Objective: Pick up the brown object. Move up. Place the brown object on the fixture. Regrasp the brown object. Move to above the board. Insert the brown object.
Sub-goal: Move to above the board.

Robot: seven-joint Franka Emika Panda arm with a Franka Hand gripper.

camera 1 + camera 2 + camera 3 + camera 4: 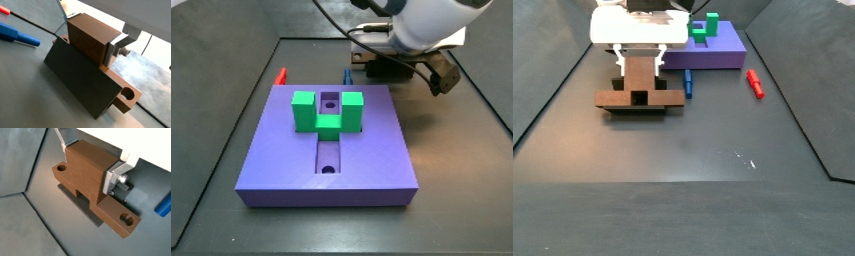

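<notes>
The brown object (80, 173) is an orange-brown T-shaped block with round holes near the ends of its crossbar. It is lifted out of the fixture (77, 80), a dark plate seen edge-on as the fixture (83, 205) below the block. My gripper (90, 165) is shut on the block's upright part, with a silver finger (113, 180) pressed flat against one side and the other finger at the opposite side. In a side view the gripper (640, 58) sits over the brown object (640, 98) held above the floor, well apart from the purple board (720, 55).
A green U-shaped block (327, 110) sits on the board (358, 160), astride its groove. A blue peg (687, 82) and a red peg (755, 83) lie on the floor beside the board. The blue peg (17, 35) is close to the fixture.
</notes>
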